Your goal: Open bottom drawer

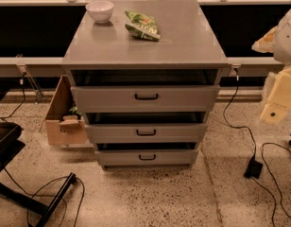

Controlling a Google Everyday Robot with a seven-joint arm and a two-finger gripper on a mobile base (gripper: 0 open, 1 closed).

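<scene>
A grey cabinet (145,46) with three stacked drawers faces me. The bottom drawer (122,159) is the lowest front, just above the floor, with a small black bar handle (147,157) at its middle. Its front looks pushed in, with a dark gap above it. My gripper (279,98) shows as a cream-coloured piece at the right edge of the view. It hangs well to the right of the cabinet and higher than the bottom drawer, touching nothing.
A white bowl (99,9) and a green snack bag (142,25) lie on the cabinet top. An open cardboard box (65,119) stands at the cabinet's left. Cables and a black adapter (253,167) cross the floor at right. Black chair legs (27,197) are at lower left.
</scene>
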